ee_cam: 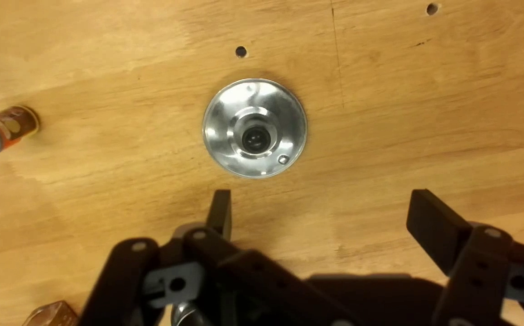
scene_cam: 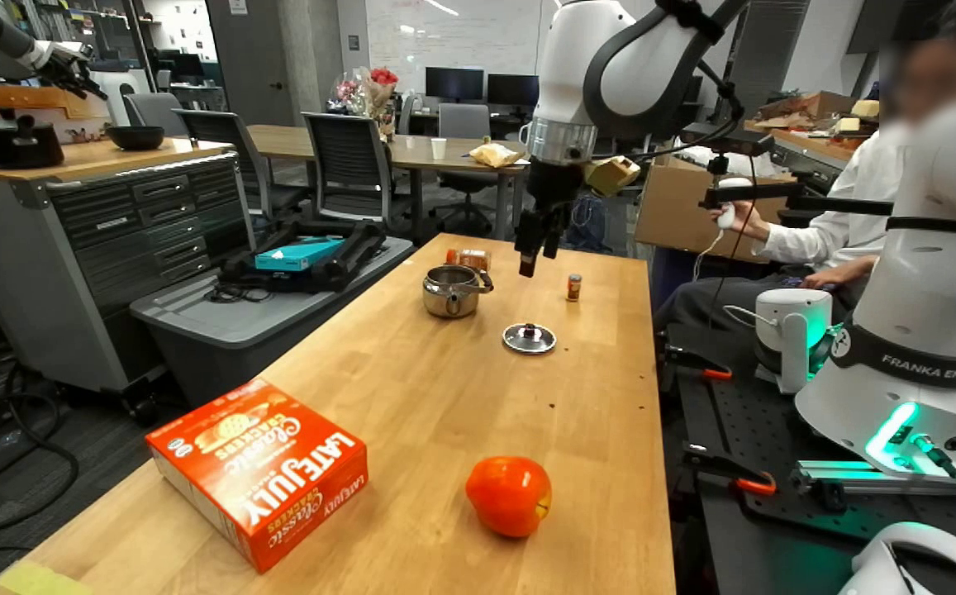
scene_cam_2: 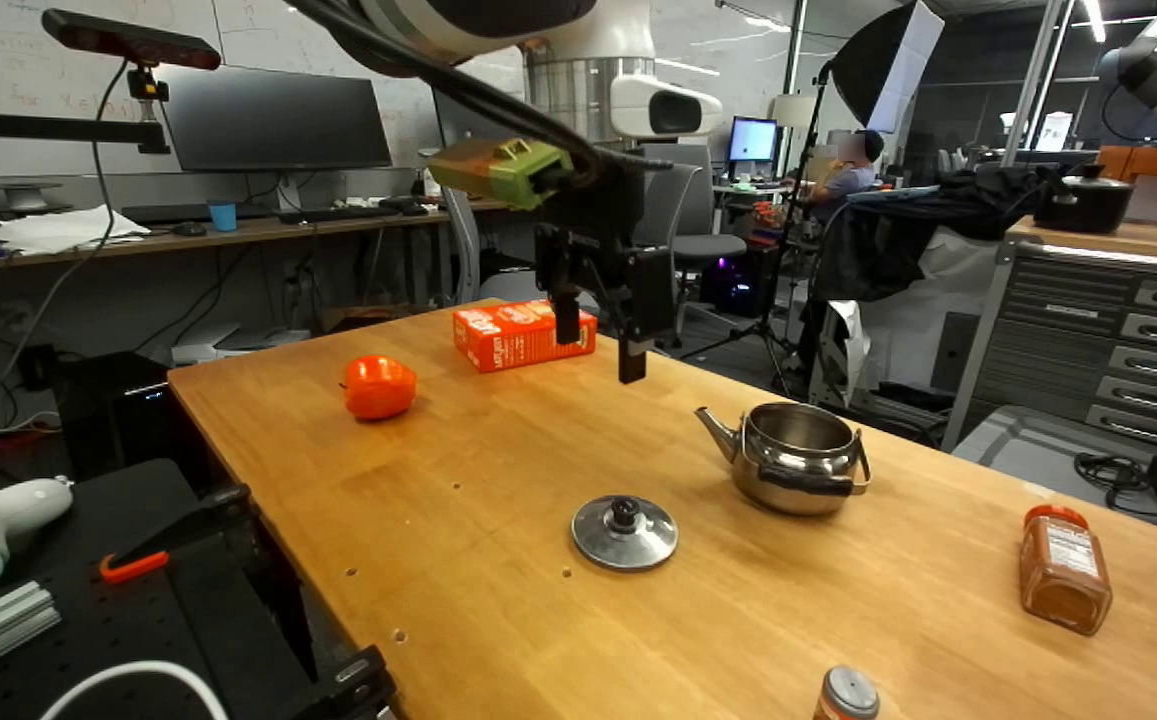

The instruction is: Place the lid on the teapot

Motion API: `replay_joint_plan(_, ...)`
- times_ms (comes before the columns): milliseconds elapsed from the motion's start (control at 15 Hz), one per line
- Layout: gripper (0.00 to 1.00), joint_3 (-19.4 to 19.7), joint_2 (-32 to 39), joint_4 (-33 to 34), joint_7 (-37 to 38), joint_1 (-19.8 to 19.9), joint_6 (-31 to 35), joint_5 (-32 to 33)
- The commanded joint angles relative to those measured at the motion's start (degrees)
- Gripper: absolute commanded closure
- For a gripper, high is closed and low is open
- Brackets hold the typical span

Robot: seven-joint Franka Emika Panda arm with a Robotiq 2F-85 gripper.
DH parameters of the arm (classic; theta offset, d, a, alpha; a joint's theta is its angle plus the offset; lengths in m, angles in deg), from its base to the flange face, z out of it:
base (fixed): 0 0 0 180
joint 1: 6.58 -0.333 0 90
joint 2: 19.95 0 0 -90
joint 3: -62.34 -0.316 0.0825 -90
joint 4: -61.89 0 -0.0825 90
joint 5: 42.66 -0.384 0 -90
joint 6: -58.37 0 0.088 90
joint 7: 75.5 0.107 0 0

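Observation:
The lid (scene_cam: 530, 340) is a shiny round metal disc with a dark knob. It lies flat on the table, knob up, in an exterior view (scene_cam_2: 625, 540) and in the wrist view (ee_cam: 255, 127). The silver teapot (scene_cam: 447, 296) stands upright with its top open, also in an exterior view (scene_cam_2: 773, 457). Only a sliver of the teapot (ee_cam: 188, 314) shows in the wrist view, behind the gripper. My gripper (scene_cam: 539, 260) is open and empty, high above the table, in an exterior view (scene_cam_2: 599, 357) as well. In the wrist view the jaws (ee_cam: 320, 194) sit just below the lid, offset to its right.
A red cracker box (scene_cam: 259, 467) and an orange-red fruit (scene_cam: 509, 496) are at one end of the table (scene_cam: 593, 413). A spice jar (scene_cam_2: 1065, 570) lies on its side beyond the teapot. A small shaker (scene_cam: 573, 287) stands near the table edge, also in the wrist view (ee_cam: 6, 130).

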State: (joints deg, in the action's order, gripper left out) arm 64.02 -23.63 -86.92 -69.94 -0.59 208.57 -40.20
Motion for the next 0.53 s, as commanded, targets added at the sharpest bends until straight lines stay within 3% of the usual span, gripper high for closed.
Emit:
replay_joint_plan(0,0.0,1.0,5.2,3.8,-0.9,-0.7,0.8,-2.2)
replay_joint_plan(467,0.0,1.3,12.0,7.7,0.0,-0.6,2.7,-3.3)
